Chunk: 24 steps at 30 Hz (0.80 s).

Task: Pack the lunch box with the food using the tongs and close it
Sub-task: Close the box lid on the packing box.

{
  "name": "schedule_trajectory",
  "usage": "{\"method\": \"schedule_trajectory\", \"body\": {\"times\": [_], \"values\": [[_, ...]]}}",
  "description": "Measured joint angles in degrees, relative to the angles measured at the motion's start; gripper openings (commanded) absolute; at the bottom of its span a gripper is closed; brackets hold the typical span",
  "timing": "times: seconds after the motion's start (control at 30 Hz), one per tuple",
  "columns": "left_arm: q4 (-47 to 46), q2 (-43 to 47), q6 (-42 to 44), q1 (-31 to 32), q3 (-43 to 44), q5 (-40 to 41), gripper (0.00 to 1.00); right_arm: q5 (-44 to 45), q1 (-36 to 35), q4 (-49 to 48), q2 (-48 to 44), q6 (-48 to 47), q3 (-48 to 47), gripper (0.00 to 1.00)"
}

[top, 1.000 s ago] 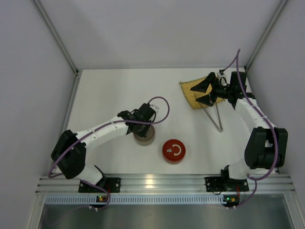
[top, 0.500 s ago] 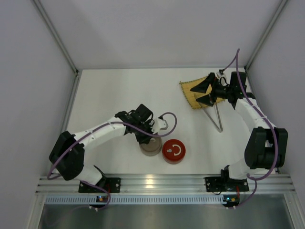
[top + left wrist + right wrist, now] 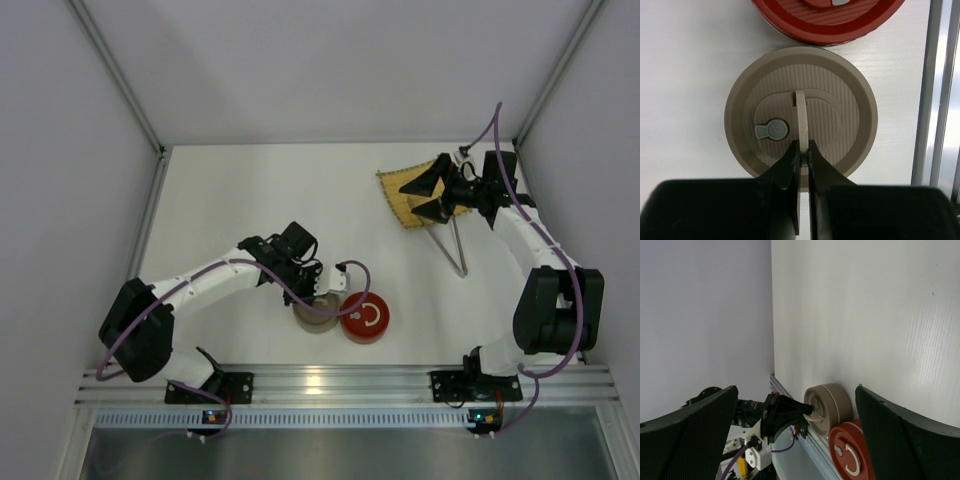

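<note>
Lunch box at the near edge of the bench, held by its lid.
The left jaws are closed on the thin upright handle of its beige lid. A red round container sits right against it. The tongs lie at the front edge of the bamboo mat (right jaws above, spread wide, holding nothing).

Near front edge of bench: left lidded box, right lidded box just beside it. Mat at right rear. Tongs before mat, joined end frontward.
</note>
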<state>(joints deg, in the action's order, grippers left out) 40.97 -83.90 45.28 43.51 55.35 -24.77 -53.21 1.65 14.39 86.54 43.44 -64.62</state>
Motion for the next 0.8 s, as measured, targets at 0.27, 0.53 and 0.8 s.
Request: {"method": "schedule_trajectory", "body": {"times": [0.27, 0.53, 0.8], "values": [[3.19, -2.49, 4.76, -0.20, 2.75, -1.40, 0.10, 0.02, 0.00, 0.17, 0.00, -0.20, -0.02, 1.00], [5.95, -2.08, 5.62, 0.26, 4.17, -1.29, 0.39, 0.02, 0.00, 0.22, -0.02, -0.37, -0.02, 0.99], [10.69, -1.51, 4.59, 0.42, 4.52, 0.83, 0.50, 0.00, 0.00, 0.15, -0.26, 0.04, -0.02, 0.99]]}}
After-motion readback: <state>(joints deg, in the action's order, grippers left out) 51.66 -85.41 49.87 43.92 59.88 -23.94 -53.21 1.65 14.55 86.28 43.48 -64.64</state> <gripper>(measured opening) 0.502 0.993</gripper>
